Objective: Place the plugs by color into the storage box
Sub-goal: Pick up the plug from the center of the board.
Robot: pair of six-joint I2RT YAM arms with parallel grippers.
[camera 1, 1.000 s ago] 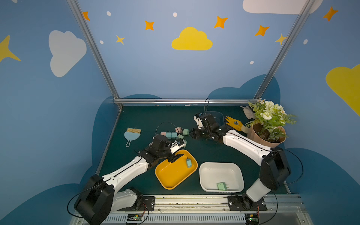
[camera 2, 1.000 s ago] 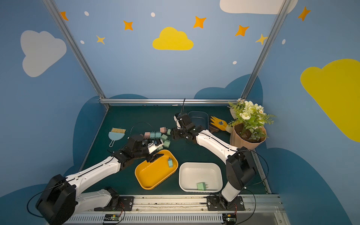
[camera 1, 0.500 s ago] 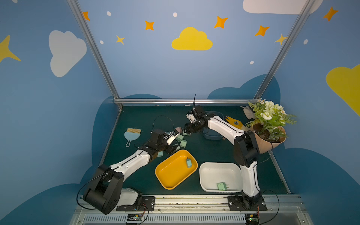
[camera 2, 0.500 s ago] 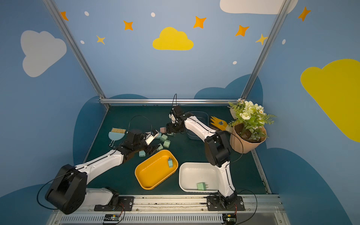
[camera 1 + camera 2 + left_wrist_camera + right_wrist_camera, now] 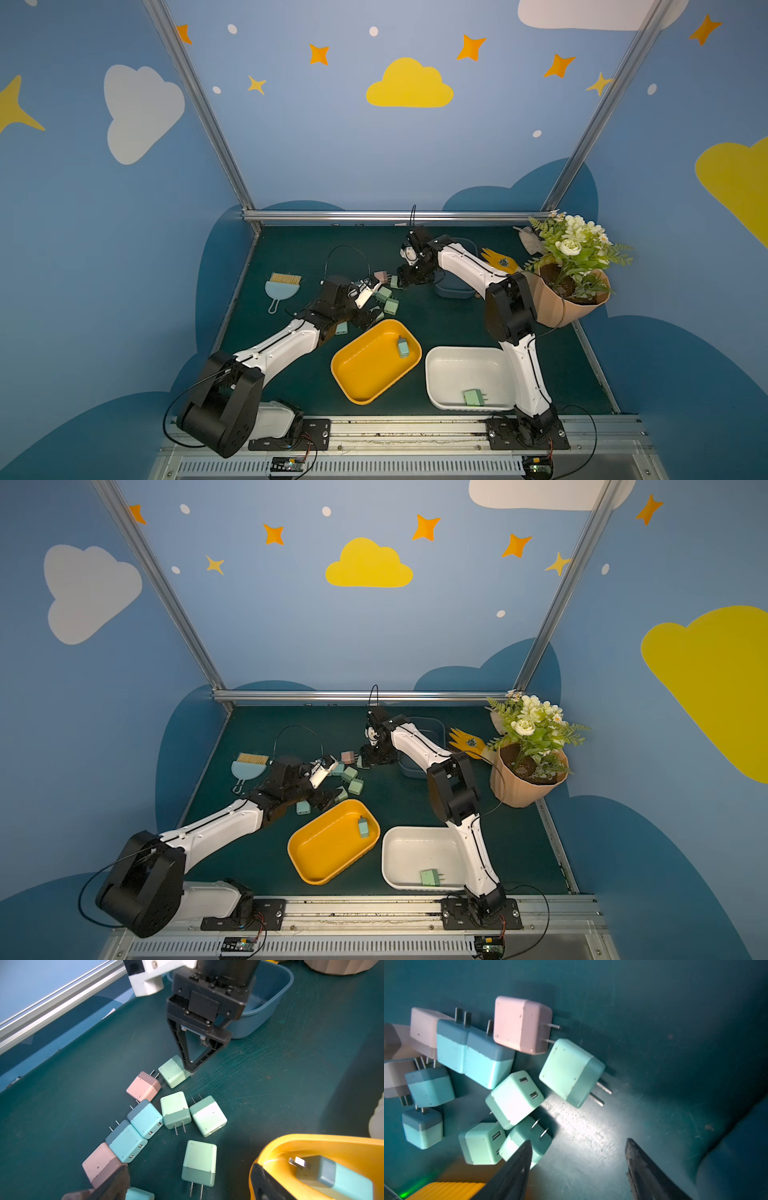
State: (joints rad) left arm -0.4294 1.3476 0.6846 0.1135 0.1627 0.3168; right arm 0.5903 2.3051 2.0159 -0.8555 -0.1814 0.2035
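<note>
While the pastel pink, light-blue and mint cube-shaped plastic plugs [image 5: 174,1113] lie bunched mid-worktop, toward the left edge, the colour sort looks barely begun: one light-blue plug [image 5: 402,347] sits in the yellow plastic tray [image 5: 361,374] and one mint plug [image 5: 472,397] in the white plastic tray [image 5: 457,374] by the front edge. The right gripper [image 5: 579,1142] is low at the pile's far side, jaws apart and empty, just beside the farthest mint cube [image 5: 173,1072]. It's lining up a pick, I'd say. The left gripper [image 5: 188,1169] is spread wide over the near plugs, holding nothing.
</note>
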